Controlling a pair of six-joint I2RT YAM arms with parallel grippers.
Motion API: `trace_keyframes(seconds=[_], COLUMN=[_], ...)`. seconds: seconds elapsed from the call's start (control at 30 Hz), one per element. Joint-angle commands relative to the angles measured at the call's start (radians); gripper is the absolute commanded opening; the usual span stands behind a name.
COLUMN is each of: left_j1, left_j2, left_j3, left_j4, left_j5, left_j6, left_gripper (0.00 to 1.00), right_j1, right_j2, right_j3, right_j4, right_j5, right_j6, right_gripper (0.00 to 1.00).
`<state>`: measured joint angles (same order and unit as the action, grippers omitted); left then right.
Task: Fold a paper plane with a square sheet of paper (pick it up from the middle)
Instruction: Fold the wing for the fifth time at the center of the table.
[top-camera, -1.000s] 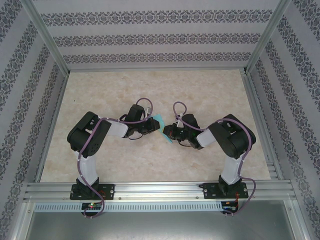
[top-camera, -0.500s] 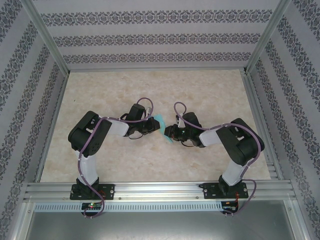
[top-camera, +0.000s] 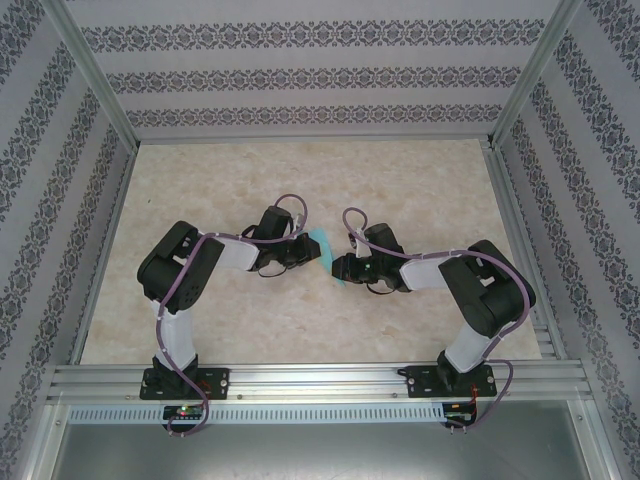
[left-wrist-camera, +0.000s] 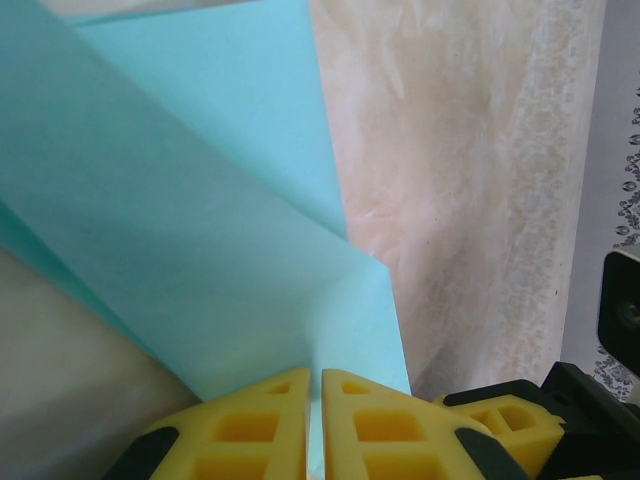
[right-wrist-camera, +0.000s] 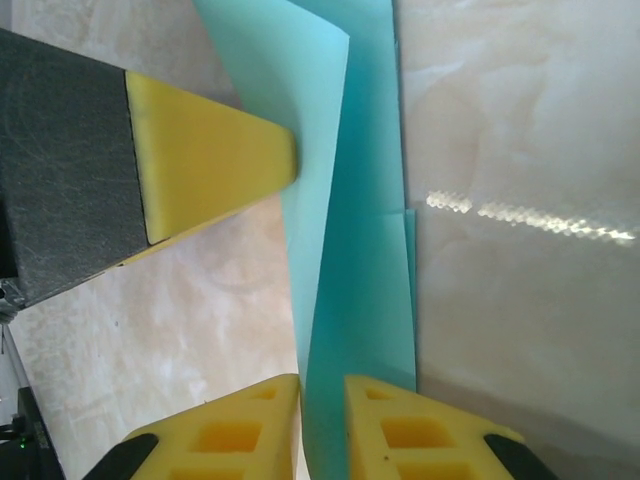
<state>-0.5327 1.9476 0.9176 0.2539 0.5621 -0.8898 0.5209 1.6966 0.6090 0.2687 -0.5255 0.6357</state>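
The teal-blue sheet of paper (top-camera: 321, 244) hangs folded in layers between my two grippers at the table's middle. In the left wrist view the paper (left-wrist-camera: 200, 200) shows broad overlapping flaps with creases, and my left gripper (left-wrist-camera: 314, 388) is shut on its lower edge. My right gripper (right-wrist-camera: 322, 392) is closing on a narrow upright fold of the paper (right-wrist-camera: 352, 220). From above, the left gripper (top-camera: 306, 252) and right gripper (top-camera: 340, 266) meet almost tip to tip. A finished dart shape cannot be made out.
The left gripper's yellow finger (right-wrist-camera: 210, 150) stands close beside the paper in the right wrist view. The beige marbled table (top-camera: 420, 180) has free room all around, bounded by aluminium rails (top-camera: 300, 378) and patterned walls.
The right arm's elbow has swung out to the right and its wrist has shifted slightly to the right. The left gripper keeps hold of the paper and the right is closing on it; the left arm has barely moved.
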Motion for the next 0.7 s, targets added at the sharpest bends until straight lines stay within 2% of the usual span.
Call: trace_keyframes(seconds=[0.0,0.2,0.33,0.47,0.67], left_j1=[-0.011,-0.01,-0.01,-0.009,-0.011], left_j2=[0.021,-0.004,-0.051,-0.097,-0.11], left_j3=[0.026,0.044,0.05,0.033,-0.026], left_j4=[-0.034,-0.06,-0.055,-0.017,0.063], left_j5=[-0.014,-0.011,-0.003,0.008,0.027], left_j6=[0.033,0.052,0.074,0.093,0.08], left_gripper=[0.13,0.14,0.2,0.28,0.3], right_j1=[-0.003,-0.005,-0.013,-0.028,-0.047], right_j2=[0.02,0.031,0.05,0.074,0.091], right_j3=[0.008,-0.001,-0.022,-0.057,-0.087], right_j4=[0.016,0.038,0.098,0.204,0.296], right_j5=[0.011,0.007,-0.003,-0.028,-0.053], right_j6=[-0.025,0.004,0.062,0.151,0.242], right_gripper=[0.17,0.05,0.0,0.0,0.0])
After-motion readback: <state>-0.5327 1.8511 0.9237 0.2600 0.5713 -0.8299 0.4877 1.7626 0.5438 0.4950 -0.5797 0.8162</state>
